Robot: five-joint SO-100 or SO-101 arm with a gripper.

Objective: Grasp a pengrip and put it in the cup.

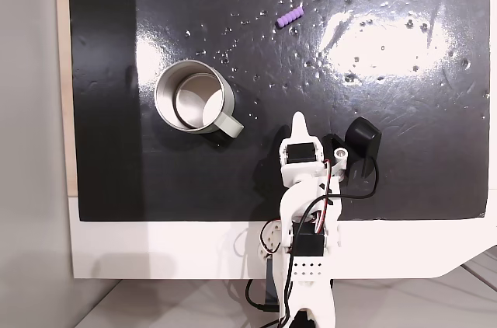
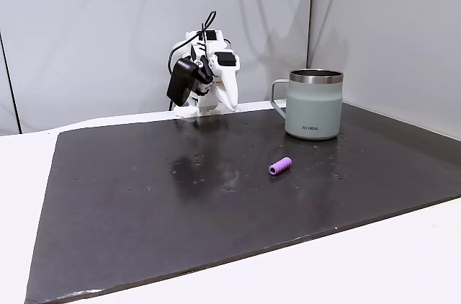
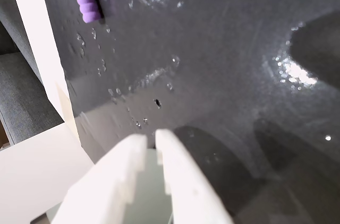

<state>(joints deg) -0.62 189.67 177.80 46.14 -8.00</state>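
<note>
1. Gripper [image 3: 150,141]: fingers nearly together w/ a thin gap, empty, above the mat [image 1: 388,165].
2. Pengrip [image 1: 290,15] lies on mat, well apart from gripper; top-left corner in wrist view.
3. Cup [image 1: 194,96] upright on mat, handle toward arm [image 1: 307,211]; apart from pengrip.

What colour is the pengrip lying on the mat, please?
Light purple, ribbed; the pengrip shows best in a fixed view.

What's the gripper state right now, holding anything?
Gripper: closed, fingertips nearly together, holding nothing. The pengrip lies on the mat, well away from it.
</note>
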